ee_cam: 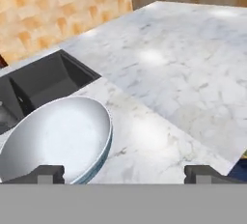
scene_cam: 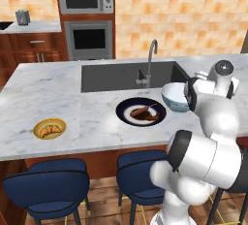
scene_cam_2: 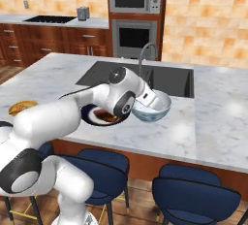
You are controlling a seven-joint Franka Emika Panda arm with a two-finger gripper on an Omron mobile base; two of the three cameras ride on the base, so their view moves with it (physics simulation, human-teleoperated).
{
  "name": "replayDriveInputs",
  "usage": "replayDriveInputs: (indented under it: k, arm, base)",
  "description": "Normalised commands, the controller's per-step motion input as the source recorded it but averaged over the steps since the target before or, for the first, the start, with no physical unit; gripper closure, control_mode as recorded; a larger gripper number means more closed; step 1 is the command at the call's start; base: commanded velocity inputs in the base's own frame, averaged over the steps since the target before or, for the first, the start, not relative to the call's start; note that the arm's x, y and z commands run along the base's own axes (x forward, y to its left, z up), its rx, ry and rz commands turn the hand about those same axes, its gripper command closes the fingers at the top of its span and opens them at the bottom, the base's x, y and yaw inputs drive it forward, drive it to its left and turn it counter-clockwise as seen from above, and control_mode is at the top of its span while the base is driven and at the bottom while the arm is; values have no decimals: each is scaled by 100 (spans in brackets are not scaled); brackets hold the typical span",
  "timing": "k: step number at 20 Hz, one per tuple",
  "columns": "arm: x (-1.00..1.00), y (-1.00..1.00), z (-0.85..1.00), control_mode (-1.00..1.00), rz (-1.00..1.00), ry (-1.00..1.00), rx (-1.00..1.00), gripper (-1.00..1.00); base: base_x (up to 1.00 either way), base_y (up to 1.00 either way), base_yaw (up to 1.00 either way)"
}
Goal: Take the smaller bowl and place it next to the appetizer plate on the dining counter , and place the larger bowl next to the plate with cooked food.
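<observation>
White ceramic with a blue-green pattern, the larger bowl (ee_cam: 60, 141) sits just beside your gripper (ee_cam: 124, 172), off toward the finger (ee_cam: 46, 174) at the lower left of the hand view, with its rim reaching about to that fingertip. The other finger (ee_cam: 205, 173) stands over bare marble, so the jaws are spread wide with nothing between them. You are holding nothing.

The bowl rests upright on the dining counter (scene_cam: 48, 93), right by the front corner of the sink (scene_cam: 121, 76), and from the left base camera it lies just beside the plate with cooked food (scene_cam: 141, 111), a narrow strip of marble between them. That looks like where it belongs. Being round, it has no long axis to line up with.

Your arm folds forward over the counter edge, its forearm crossing above the dark plate, and the wrist sits low by the bowl's near side with the hand looking out along the marble.

My read: this bowl is placed, so draw the hand back and up, away from the rim, so as not to nudge it.

The appetizer plate (scene_cam: 49, 128) lies well apart along the counter, past the dark plate from the gripper.
</observation>
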Motion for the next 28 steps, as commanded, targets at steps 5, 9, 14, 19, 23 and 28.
replayDriveInputs:
  k: [5,9,14,19,23,28]
  arm:
    - [-39,58,100,-100,11,26,-7,-100]
    - [-80,99,91,-100,25,32,-13,-100]
    - [-82,100,33,-100,33,19,-15,-100]
    - [-17,77,-63,-100,42,-3,-1,-100]
    - [5,43,-60,-100,49,-21,1,-100]
    - [-8,1,7,-100,43,-33,1,-100]
  base:
    - [0,0,0]
    - [0,0,0]
    - [0,0,0]
    - [0,0,0]
    - [0,0,0]
    - [0,0,0]
